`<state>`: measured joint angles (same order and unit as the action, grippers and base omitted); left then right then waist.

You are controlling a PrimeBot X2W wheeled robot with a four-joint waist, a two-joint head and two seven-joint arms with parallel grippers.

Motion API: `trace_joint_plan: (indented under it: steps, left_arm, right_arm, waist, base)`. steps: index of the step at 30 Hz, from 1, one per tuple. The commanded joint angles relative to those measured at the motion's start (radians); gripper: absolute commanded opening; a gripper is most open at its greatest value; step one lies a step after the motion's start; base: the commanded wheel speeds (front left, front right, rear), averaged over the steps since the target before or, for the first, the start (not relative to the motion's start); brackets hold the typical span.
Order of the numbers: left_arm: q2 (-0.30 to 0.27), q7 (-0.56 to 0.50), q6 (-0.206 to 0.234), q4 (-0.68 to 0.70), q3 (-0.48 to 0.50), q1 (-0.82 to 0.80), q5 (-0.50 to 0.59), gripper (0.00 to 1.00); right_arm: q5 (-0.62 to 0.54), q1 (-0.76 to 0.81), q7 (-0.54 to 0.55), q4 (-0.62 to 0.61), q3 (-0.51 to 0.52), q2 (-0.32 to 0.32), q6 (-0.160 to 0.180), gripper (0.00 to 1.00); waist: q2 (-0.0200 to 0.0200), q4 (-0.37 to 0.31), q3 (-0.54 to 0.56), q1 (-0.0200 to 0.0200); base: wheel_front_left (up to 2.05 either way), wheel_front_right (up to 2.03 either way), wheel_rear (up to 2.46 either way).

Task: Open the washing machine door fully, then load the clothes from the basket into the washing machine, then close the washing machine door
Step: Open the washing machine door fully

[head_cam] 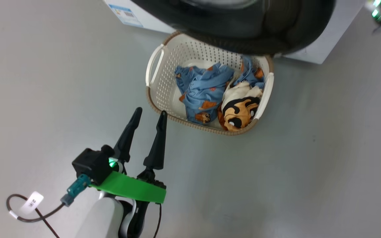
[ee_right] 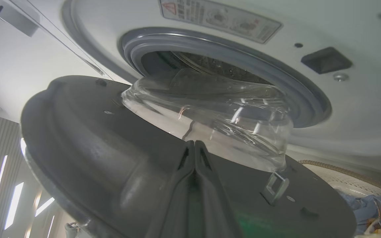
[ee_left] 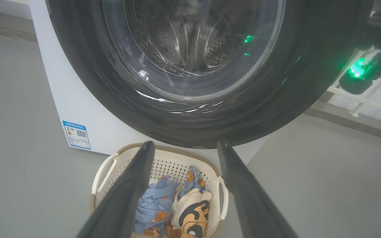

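Left gripper (head_cam: 150, 111) nearest me, low over the bare floor (head_cam: 45, 82), jaws wide apart and holding nothing; tips just short of the near-left rim of the basket (head_cam: 169, 71), not touching it.

Basket sits on the floor right in front of the washing machine (ee_left: 78, 99); the clothes (head_cam: 203, 92) lie bunched inside, blue pieces to the left and back, cream cartoon piece at the right; none lifted out yet.

Washing machine door (head_cam: 243, 29) hangs above the basket's far rim, part-open; from behind it the glass dome (ee_right: 210, 115) stands just clear of the grey gasket (ee_right: 303, 96), so the swing looks well short of full.

Right gripper (ee_right: 194, 145) is behind the door, jaws pressed together with nothing between them, tips at the dark inner face below the dome; real contact I cannot confirm.

Step in hand, by my reading: opening the door fully; loading has to wait.

To do it well: push with the closed tips on the flat dark panel, not the dome; stay off the latch hook (ee_right: 274, 186), which could snag a finger; follow the door's arc so the tips don't skid off the glossy face; hold the left arm low and back, since the door looks set to sweep over the basket; check the door is right back before reaching for cloth.
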<state>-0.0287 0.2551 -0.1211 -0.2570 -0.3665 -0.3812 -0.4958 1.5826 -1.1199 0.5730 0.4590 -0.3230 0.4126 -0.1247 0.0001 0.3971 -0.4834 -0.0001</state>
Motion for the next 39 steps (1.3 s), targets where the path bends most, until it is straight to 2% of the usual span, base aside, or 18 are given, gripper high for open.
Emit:
trace_joint_plan:
  steps: [1, 17, 39]
  left_arm:
    - [-0.022, 0.007, 0.003, 0.012, 0.036, 0.027, 0.015, 1.00]
    - [-0.022, 0.007, -0.006, -0.006, 0.075, 0.120, 0.077, 1.00]
    - [-0.022, 0.007, -0.008, 0.007, 0.084, 0.159, 0.078, 1.00]
  right_arm:
    - [0.009, 0.046, 0.020, -0.040, -0.026, -0.043, -0.006, 0.00]
    - [0.027, 0.261, 0.080, -0.100, -0.065, -0.102, -0.006, 0.00]
    - [0.014, 0.371, 0.169, -0.172, -0.145, -0.221, -0.006, 0.00]
  waist:
    - [-0.0001, -0.011, 0.035, 0.0001]
    - [-0.0001, -0.012, 0.187, 0.0001]
    - [-0.0001, 0.042, 0.239, 0.0001]
  base:
    - [0.00, 0.00, 0.00]
    - [0.00, 0.00, 0.00]
    - [0.00, 0.00, 0.00]
